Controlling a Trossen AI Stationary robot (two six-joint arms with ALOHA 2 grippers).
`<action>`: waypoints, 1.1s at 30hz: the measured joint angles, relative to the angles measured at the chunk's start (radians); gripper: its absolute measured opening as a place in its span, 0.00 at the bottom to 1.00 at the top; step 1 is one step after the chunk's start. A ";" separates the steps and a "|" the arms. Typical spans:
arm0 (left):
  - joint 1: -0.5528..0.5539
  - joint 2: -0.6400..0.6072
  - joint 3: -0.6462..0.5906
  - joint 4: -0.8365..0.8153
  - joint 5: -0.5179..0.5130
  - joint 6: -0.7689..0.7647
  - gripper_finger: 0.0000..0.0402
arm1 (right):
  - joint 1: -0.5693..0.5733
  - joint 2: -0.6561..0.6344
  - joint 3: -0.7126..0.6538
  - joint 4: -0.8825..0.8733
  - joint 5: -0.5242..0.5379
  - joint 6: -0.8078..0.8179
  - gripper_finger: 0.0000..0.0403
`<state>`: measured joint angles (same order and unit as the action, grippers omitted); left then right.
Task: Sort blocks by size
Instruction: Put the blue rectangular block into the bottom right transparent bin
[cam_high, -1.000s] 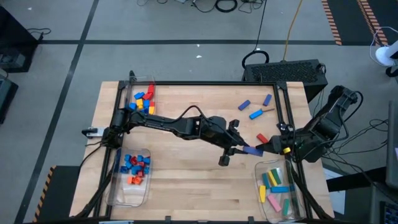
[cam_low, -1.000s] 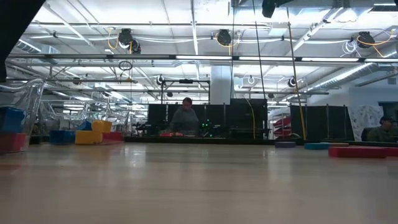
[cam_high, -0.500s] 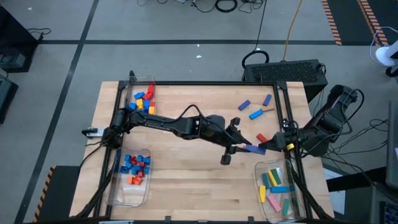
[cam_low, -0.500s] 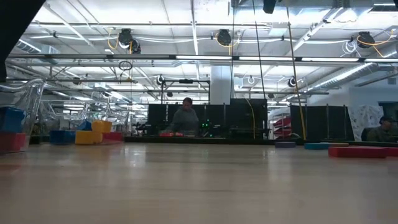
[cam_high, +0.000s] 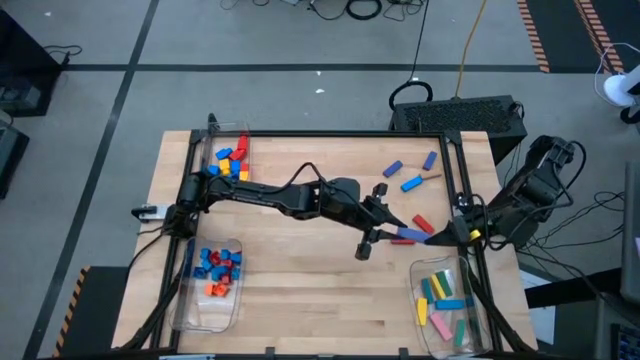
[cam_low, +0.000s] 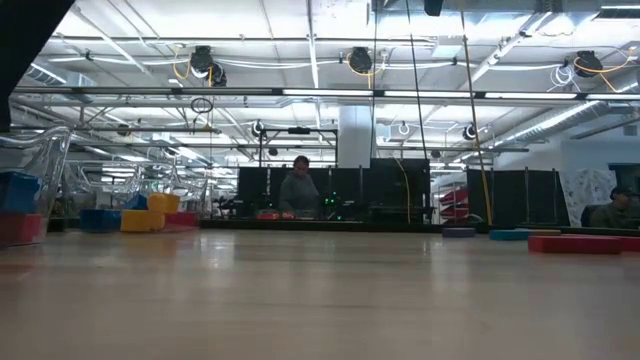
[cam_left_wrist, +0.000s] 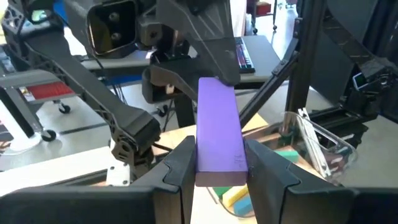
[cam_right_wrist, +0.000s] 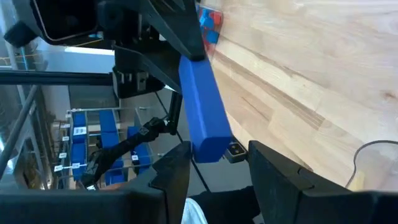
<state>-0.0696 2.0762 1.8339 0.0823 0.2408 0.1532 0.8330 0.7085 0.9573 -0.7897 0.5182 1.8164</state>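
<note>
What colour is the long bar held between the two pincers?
Blue-purple long bar; the left wrist view shows it best.

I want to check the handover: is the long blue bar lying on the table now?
No, in the high view the long blue bar is held above the wood between the left pincer and the right pincer.

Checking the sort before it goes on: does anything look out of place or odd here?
One thing: a blue bar hangs in the air between both grippers, the left and the right each at an end, above the table. Five blocks lie loose near the far right; the three bins look orderly.
</note>
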 joint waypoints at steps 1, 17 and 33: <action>0.000 0.000 0.000 0.003 -0.001 0.000 0.27 | 0.000 0.003 0.000 0.003 0.001 0.000 0.37; -0.004 0.000 0.000 0.002 -0.007 0.012 0.27 | -0.002 0.038 0.000 0.066 0.080 -0.024 0.18; 0.006 0.012 -0.003 -0.090 -0.036 -0.015 0.60 | -0.001 0.046 0.001 -0.186 -0.374 0.115 0.10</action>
<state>-0.0639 2.0881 1.8309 -0.0074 0.2050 0.1383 0.8320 0.7541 0.9584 -0.9756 0.1445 1.9311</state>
